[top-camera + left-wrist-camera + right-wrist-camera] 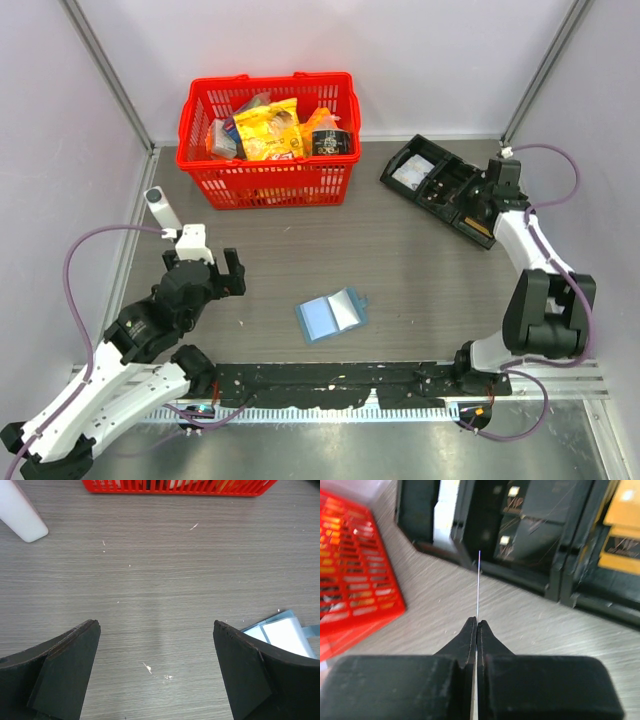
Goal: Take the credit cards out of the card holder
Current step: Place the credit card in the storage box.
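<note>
Overall, the grey worktop (420, 290) carries everything. At its far side stands the red basket (268, 185), filled with snack packets, a yellow one (268, 130) on top. To the right of the basket, only a small gap from it, the black compartment tray (450, 190) lies at an angle.

The right gripper (477, 622) hovers at the near edge of that tray. Its fingers are pressed together on a very thin credit card (478, 580), which shows edge-on only as a fine pale line. The left gripper (156, 630) hangs fairly high over bare worktop on the left, its fingers spread wide and holding nothing.

The card holder (331, 315) lies unfolded near the middle of the worktop, pale inside facing up. It sits just right of the left gripper and touches neither arm. Tan-gold credit cards (622, 525) rest in the tray's end compartment.
</note>
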